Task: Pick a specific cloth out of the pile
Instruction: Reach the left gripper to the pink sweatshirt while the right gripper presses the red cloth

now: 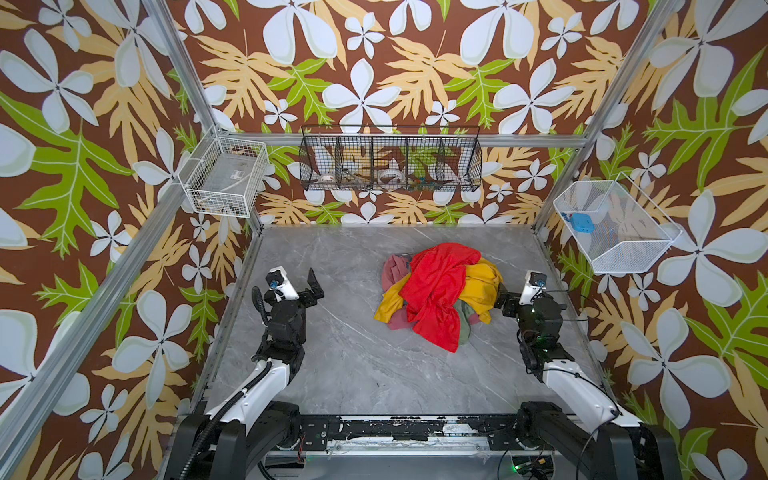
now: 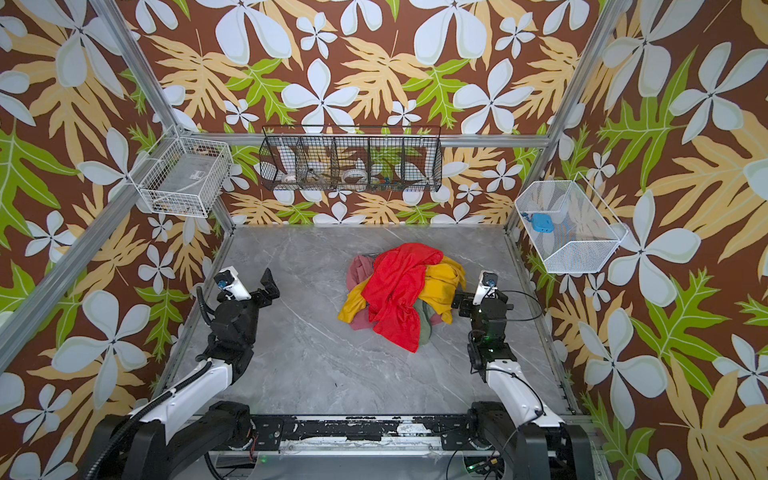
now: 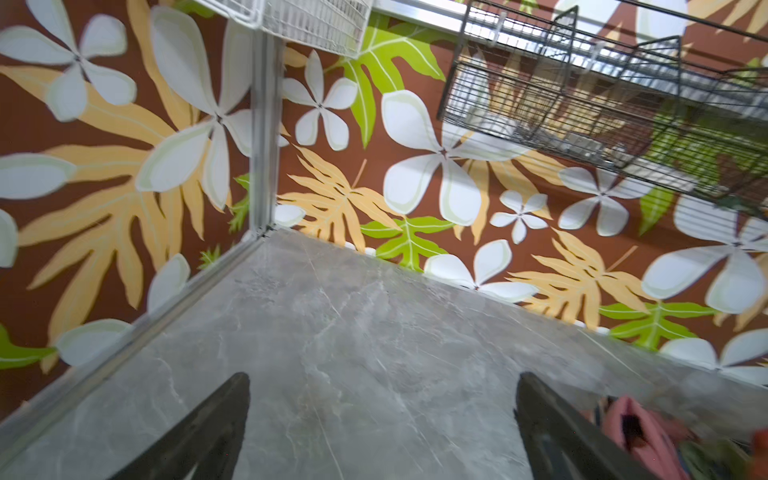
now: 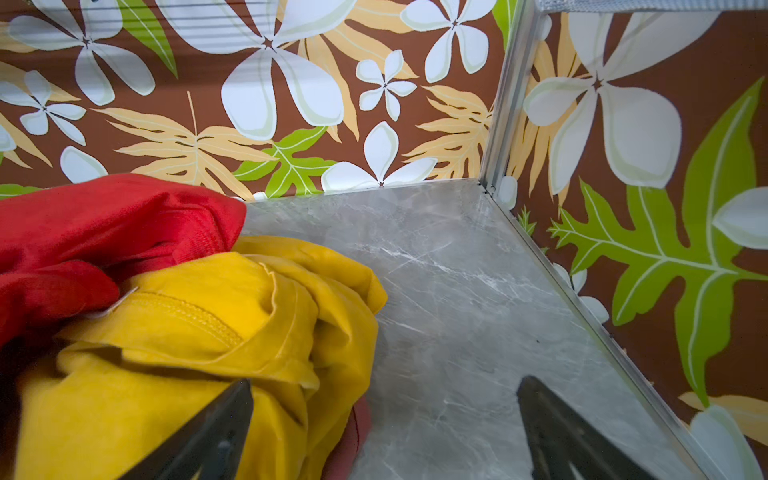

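Okay, the cloth (image 1: 392,268) is probably the dusty-pink fold at upper left of the pile (image 1: 480,286), tucked under the red cloth (image 1: 434,286); lettering unreadable. Soft, light, snags neighbours: pinch the exposed pink edge. Both left gripper (image 1: 314,284) and right gripper (image 1: 498,300) wide open, empty.

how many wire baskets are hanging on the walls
3: a white basket at the back left corner, a long black divided basket on the back wall, and a white mesh basket on the right wall. None seems hidden.
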Motion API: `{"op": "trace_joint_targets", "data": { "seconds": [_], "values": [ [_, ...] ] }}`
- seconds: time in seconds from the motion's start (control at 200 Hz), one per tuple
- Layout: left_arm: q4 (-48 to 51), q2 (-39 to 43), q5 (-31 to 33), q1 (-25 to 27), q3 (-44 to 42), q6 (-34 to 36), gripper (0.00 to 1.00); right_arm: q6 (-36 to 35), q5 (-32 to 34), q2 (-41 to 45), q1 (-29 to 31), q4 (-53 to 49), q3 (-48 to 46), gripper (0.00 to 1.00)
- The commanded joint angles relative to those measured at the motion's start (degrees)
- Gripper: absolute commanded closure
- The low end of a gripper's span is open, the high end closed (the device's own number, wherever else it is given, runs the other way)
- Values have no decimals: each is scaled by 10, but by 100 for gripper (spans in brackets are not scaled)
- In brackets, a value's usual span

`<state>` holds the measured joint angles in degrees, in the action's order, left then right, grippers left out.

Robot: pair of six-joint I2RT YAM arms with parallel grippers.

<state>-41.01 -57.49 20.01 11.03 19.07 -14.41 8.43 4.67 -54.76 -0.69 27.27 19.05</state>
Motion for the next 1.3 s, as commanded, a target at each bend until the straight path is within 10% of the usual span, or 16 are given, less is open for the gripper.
{"op": "trace_joint_targets", "data": {
  "seconds": [0.0,0.375,0.616,1.291],
  "values": [
    [53,12,7,48,6,-28,0,37,-18,38,1,-85,-7,0],
    [134,-80,-80,186,69,-14,1,99,-139,123,1,-113,-27,1],
    [141,-204,-197,195,138,-6,12,135,-229,125,1,-81,-37,1],
    [242,-527,-268,144,473,-32,17,153,-258,158,2,-78,-58,0]
  ]
}}
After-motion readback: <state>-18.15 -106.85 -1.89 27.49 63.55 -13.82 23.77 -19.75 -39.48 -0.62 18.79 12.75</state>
